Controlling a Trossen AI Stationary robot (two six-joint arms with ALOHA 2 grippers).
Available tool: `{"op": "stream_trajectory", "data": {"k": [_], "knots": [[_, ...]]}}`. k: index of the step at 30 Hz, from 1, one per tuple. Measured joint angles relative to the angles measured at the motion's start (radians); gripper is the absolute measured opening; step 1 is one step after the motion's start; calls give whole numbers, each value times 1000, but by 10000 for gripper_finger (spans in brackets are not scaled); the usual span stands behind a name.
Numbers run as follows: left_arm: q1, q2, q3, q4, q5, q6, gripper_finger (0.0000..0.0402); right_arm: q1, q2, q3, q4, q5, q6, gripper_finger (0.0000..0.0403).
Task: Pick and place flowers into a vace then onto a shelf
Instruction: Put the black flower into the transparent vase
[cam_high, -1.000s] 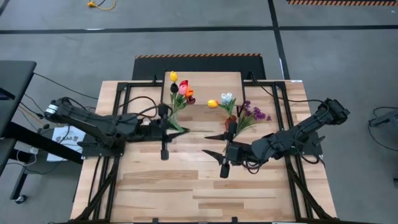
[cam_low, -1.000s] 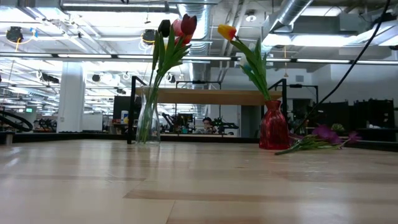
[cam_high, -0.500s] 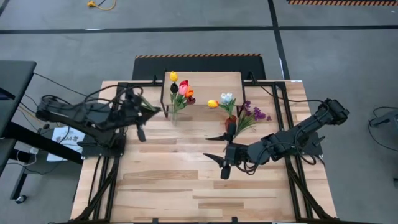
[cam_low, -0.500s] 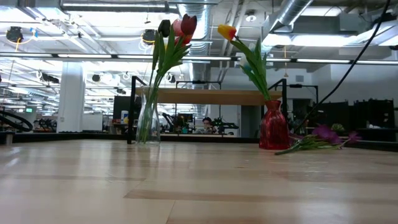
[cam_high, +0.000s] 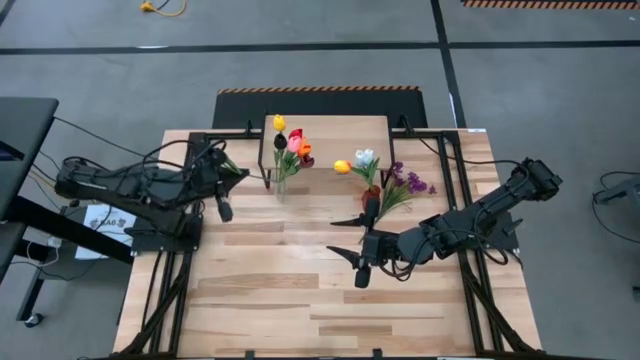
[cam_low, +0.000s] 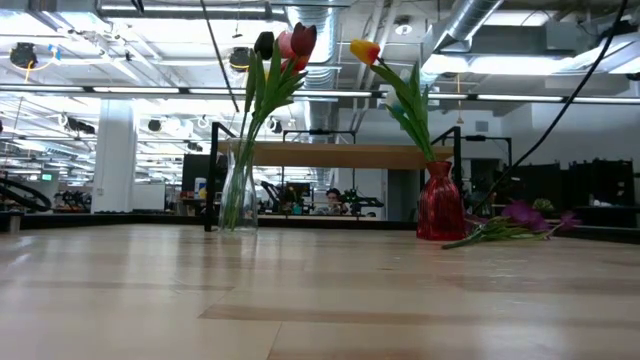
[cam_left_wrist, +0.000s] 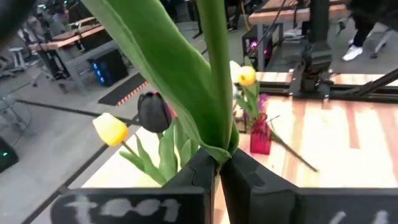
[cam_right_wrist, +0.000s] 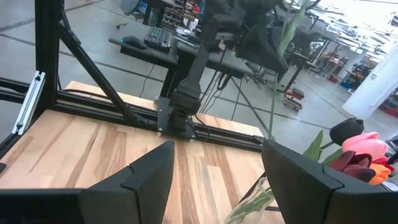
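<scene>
Flowers are sitting in a clear vase (cam_high: 279, 184) and red vase (cam_high: 371, 196), purple sprigs (cam_high: 403, 186) beside it (on the counter (cam_high: 300, 290)). Left end effector (cam_high: 224, 208) is gripping a green stem (cam_left_wrist: 214, 74), having swung away from the clear vase. Right end effector (cam_high: 347, 237) is hovering open, unchanged.

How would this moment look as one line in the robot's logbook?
left gripper: shut on green stem | right gripper: open, mid-table | clear vase, red vase: on table, not shelf
</scene>
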Motion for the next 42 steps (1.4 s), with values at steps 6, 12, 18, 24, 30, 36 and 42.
{"op": "stream_trajectory", "data": {"k": [6,12,18,24,30,36,42], "knots": [[79,1,-24,1,29,-2,0,0,0,0,0,0,9,233],[165,1,-24,16,126,5,0,0,0,0,-4,0,16,233],[242,28,-24,18,201,8,0,0,0,0,-12,0,17,233],[305,77,-24,18,252,12,0,0,0,0,-14,0,18,233],[356,103,-24,28,303,17,0,0,0,0,-16,0,33,233],[385,101,-24,28,333,55,7,0,0,0,-26,1,34,233],[420,102,-24,26,435,49,41,0,0,0,-26,1,34,233]]}}
